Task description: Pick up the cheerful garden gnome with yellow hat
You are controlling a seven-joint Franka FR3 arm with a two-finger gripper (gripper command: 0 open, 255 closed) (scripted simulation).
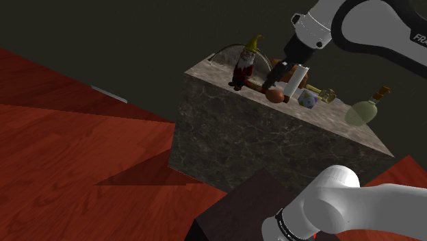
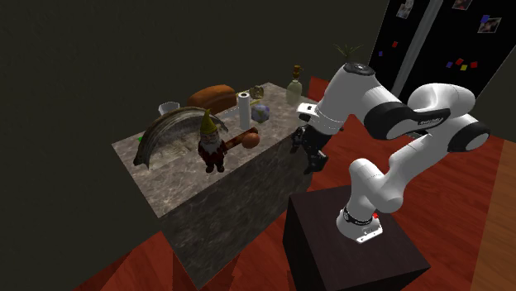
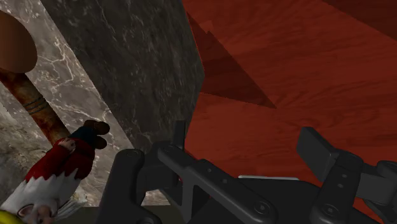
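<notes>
**One gnome near the counter's edge, claw open and empty beside it**

One small gnome (image 2: pixel 212 147) stands upright on the stone-patterned counter (image 2: pixel 178 194), close to the edge that faces the robot. It wears a pointed yellow hat, a red coat and a white beard. It looks like a rigid moulded figurine, probably light, with a smooth painted skin that may slip under the pads. The hat tapers, so a grip there would likely squeeze off. The red torso below the beard is the broadest part and seems the better place to take hold, with the fingers closing across the body. Being tall on a small base, it could tip from a sideways nudge, and the edge is near.

Just beside it lies a rusty rod (image 2: pixel 236 141) ending in an orange knob. Behind it are a grey curved arch (image 2: pixel 165 131), a paper roll (image 2: pixel 243 109) and a brown loaf (image 2: pixel 217 97).

The gripper (image 3: pixel 248 146) hangs off the counter's side, over the red wood floor (image 1: pixel 68 157). Its two fingers are spread apart with nothing between them. In the wrist view the gnome sits off to the side of the fingers, so the claw is not yet lined up.
</notes>
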